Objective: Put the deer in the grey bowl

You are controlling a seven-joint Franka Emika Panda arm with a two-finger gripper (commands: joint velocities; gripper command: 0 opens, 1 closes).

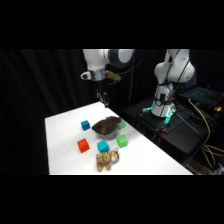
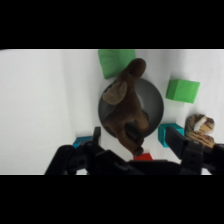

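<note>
The tool (image 1: 103,96) is hanging wide open and gripping nothing, right above the deer (image 2: 127,112), which is lying in the grey bowl (image 2: 152,102) on the desk (image 1: 65,150), with 2 green cubes (image 2: 183,90) sitting beside it.

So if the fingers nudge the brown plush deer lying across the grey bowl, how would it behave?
The deer looks soft, since it drapes over the grey bowl, so it would probably bend rather than slide stiffly. Its head pokes past the rim toward a green cube, so a push there might tip it out. Being plush, it is likely light and not fragile.
</note>
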